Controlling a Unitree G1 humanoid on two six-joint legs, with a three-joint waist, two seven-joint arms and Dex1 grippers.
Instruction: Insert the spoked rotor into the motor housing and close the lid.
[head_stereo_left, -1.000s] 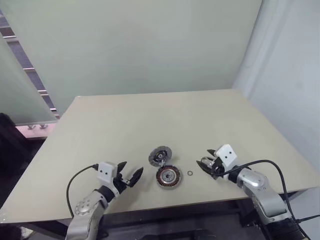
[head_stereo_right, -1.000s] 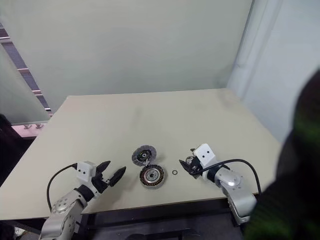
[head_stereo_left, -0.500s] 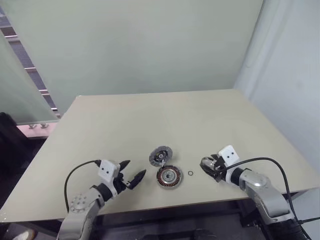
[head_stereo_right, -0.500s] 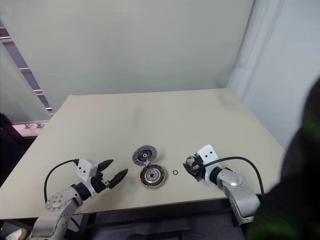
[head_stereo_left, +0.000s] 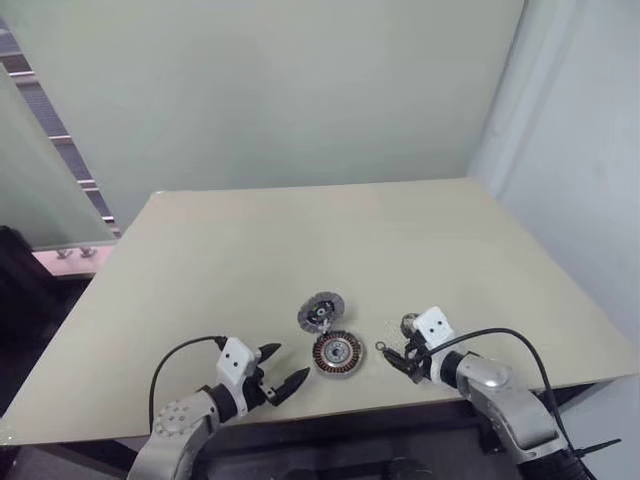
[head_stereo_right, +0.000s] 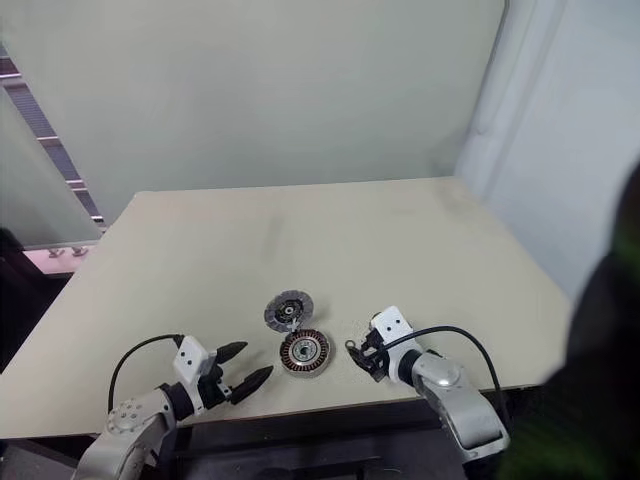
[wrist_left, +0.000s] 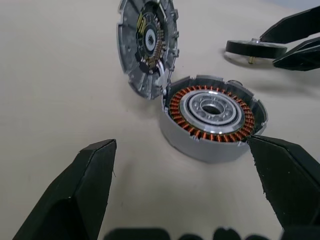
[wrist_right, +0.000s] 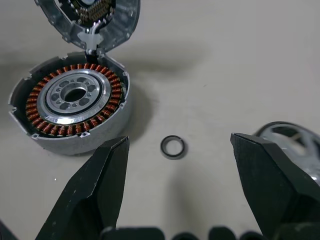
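Observation:
The motor housing (head_stereo_left: 337, 353) is a grey cup with copper windings around a silver hub (wrist_left: 212, 107), near the table's front edge. Its lid (head_stereo_left: 320, 312), a grey ribbed disc, stands tilted at the housing's far rim (wrist_left: 147, 45). The spoked rotor (wrist_right: 292, 142), dark-rimmed with silver spokes, lies flat on the table (head_stereo_left: 407, 321) right of the housing. My left gripper (head_stereo_left: 290, 362) is open and empty, just left of the housing, pointing at it (wrist_left: 182, 142). My right gripper (head_stereo_left: 395, 358) is open, low over the table, its fingers either side of a tiny dark ring (wrist_right: 173, 147).
The beige table (head_stereo_left: 330, 240) stretches bare behind the parts. Its front edge runs just below both grippers. A grey panel stands behind, and a pale wall at the right.
My left gripper has moved right, closer to the housing. My right gripper has dropped and shifted left, away from the rotor, to straddle the ring. The housing, lid and rotor have not moved.

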